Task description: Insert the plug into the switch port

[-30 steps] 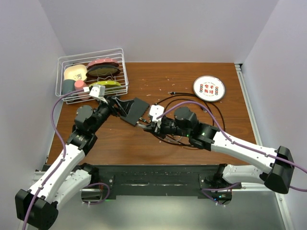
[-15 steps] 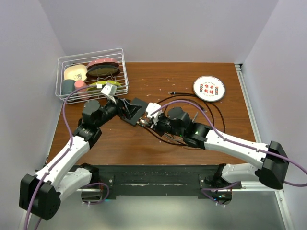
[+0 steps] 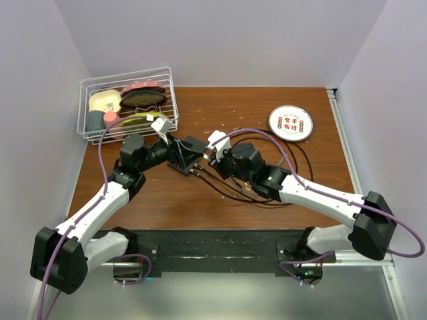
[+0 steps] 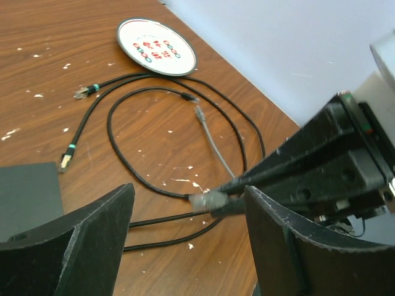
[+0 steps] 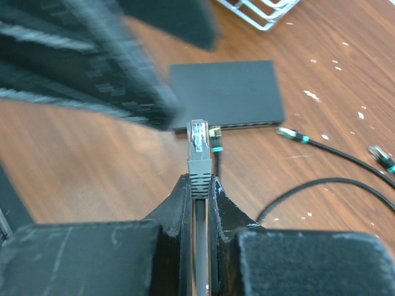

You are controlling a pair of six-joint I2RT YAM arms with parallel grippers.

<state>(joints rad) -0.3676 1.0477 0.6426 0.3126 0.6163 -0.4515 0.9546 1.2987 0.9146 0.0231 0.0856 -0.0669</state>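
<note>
Reaching in from opposite sides, two robot arms meet at a flat black switch box [image 3: 195, 145] on a brown wooden table [image 3: 167, 200]. The right gripper [image 5: 199, 185] is pinched closed on a grey plug [image 5: 199, 148] with a clear tip. The plug sticks out past the fingertips and points at the box's long edge, with its tip held well clear of that edge and not touching it. The switch port [image 5: 244, 125] is on this edge, though the separate sockets are too small to make out.

The left gripper [image 4: 185, 246] sits at the far side of the box, jaws spread wide with nothing held. A gold-tipped connector [image 5: 215, 137] lies just beside the box's port edge. Black cables [image 4: 110, 132] loop on the table to the right of the box. A round white disc [image 3: 291, 123] with red marks lies beyond them, well apart from the box. A white wire basket [image 3: 173, 93] of dishes stands behind the box, to its left.
</note>
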